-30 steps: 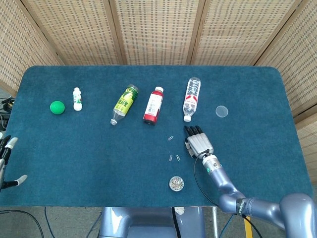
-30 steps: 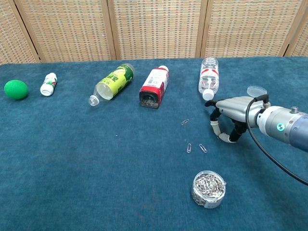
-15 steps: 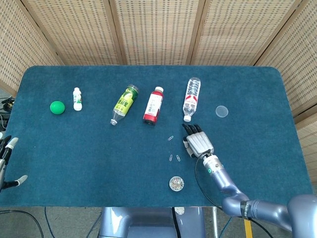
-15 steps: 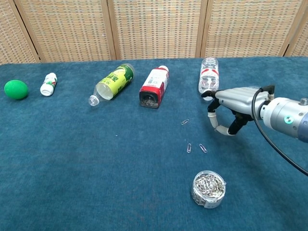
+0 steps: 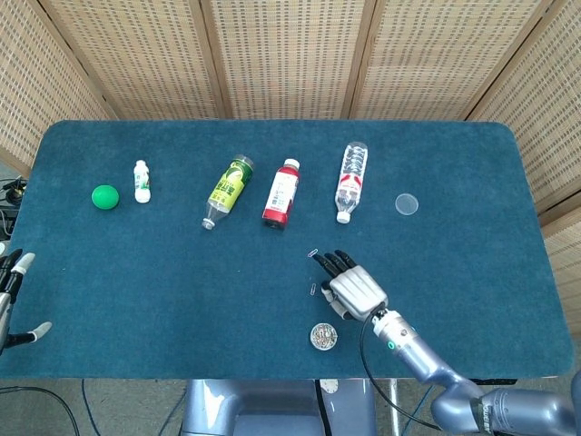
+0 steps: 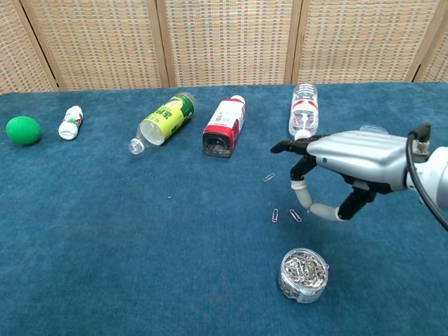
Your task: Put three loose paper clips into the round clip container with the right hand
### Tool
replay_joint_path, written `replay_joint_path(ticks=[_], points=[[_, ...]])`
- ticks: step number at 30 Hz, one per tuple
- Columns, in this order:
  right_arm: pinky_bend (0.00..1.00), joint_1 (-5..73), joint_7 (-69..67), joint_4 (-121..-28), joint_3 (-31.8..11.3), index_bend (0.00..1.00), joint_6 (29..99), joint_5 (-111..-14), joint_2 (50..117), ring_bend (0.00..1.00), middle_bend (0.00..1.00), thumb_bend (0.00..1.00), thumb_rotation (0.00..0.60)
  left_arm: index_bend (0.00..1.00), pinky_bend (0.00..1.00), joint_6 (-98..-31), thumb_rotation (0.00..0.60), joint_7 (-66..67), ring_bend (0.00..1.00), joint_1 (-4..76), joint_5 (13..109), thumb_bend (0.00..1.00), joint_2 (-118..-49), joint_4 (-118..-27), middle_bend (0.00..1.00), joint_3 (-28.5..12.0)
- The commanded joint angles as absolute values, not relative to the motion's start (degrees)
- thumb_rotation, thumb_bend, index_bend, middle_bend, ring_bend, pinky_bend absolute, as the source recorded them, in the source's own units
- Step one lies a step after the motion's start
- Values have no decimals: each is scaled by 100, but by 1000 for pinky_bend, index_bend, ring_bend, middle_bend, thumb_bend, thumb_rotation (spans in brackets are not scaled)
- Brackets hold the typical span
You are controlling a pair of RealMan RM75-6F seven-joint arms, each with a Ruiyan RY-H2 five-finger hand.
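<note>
The right hand (image 6: pixel 343 164) is held palm-down above the loose paper clips (image 6: pixel 285 215), its thumb and forefinger tips together and nothing grasped. Two clips lie side by side just beyond the round clip container (image 6: pixel 304 274), which is filled with clips; a third clip (image 6: pixel 269 178) lies farther beyond it. The left hand (image 5: pixel 11 295) is seen at the table (image 5: pixel 136 272) edge, fingers apart, well to the container's left.

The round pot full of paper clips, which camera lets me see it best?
The chest view. There the round clip container looks big, and you can see its clear wall and the pile of silver clips inside. In the head view it is just a tiny shiny circle from above, beside the right hand.
</note>
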State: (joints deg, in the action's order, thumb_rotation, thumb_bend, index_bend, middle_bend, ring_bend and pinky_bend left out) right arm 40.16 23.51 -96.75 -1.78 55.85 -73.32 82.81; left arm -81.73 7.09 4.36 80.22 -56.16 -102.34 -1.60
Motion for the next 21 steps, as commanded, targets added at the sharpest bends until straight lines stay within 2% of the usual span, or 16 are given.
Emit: replay_joint_path(ticks=[1,9,21], points=[[36,3959,2344,-9923,-36,631,5606,-7536,8162,0,0,432,600,0,0,-8174,600,716,0,436,8023,0,-5618,-10237,0,-160],[36,3909,2490,-10211,202,631,5490,-7760,8168,0,0,432,600,0,0,-8167,600,726,0,436,8033,0,-5623,-10234,0,-150],[36,3905,2702,-10053,273,631,5299,-7713,8473,0,0,432,600,0,0,-8159,600,733,0,440,8026,0,-5630,-10231,0,-152]])
